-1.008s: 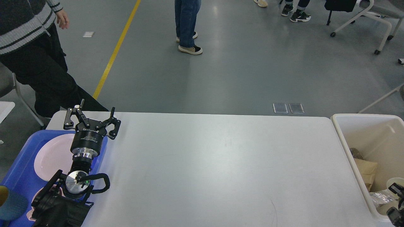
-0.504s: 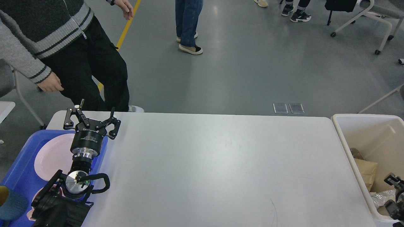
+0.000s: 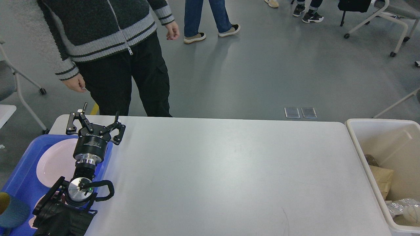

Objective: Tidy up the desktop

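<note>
White desktop [image 3: 229, 170] filled centre, bare. Left gripper [image 3: 94, 123] at 9 o'clock, fingers apart, empty, over tray [image 3: 19, 183]. Risk: person [image 3: 108, 49] at 11 o'clock stood close; arm swing could strike.

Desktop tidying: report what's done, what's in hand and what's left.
Done, by the look of it: the desktop shows only bare white surface. The pink plate lies in the blue tray, and paper waste sits in the cream bin. In hand: nothing; the left gripper hangs with jaws apart, empty. The right gripper is out of view. Left: nothing obvious.
</note>
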Motion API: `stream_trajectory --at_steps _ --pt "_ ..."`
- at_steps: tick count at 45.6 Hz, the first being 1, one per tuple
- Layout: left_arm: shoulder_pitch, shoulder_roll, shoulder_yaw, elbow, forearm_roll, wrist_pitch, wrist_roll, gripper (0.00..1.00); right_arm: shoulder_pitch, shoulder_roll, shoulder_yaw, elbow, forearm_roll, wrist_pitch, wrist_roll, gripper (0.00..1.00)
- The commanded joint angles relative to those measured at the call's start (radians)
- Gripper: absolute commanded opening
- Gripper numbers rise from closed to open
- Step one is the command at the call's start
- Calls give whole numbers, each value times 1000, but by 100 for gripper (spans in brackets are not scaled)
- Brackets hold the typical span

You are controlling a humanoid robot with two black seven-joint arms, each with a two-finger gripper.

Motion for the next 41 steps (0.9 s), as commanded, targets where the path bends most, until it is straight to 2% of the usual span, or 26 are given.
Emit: stream_trajectory --at_steps 1,4,10,12,16,21,23,25,28,29,30,34,41 --pt "0 0 0 0 0 0 0 96 74 -42 164 154 -12 -3 3 100" --pt "0 0 0 0 0 0 0 96 80 -52 357 230 -9 -1 8 100" --pt "0 0 0 0 0 0 0 96 22 -59 909 352 -14 5 9 100" --pt "0 0 0 0 0 0 -1 96 -37 -57 1119 462 -14 5 9 100" --pt "0 0 0 0 0 0 0 96 -154 -49 1293 615 -15 35 9 100" --pt "0 0 0 0 0 0 0 96 -246 -46 1333 757 -55 207 24 100" --pt "0 0 0 0 0 0 0 96 -263 -39 1336 778 -92 252 61 100" --pt "0 0 0 0 0 0 0 96 -283 -11 1336 783 -152 266 119 100" --pt "0 0 0 0 0 0 0 96 -300 42 1338 788 -279 261 236 100" --pt "0 0 0 0 0 0 0 96 -314 79 1347 788 -395 254 326 100" --pt "0 0 0 0 0 0 0 96 -323 93 1352 789 -428 249 354 100" --pt "0 0 0 0 0 0 0 96 -366 153 1392 804 -502 185 412 100" --pt "0 0 0 0 0 0 0 96 -443 213 1445 856 -514 145 469 100"
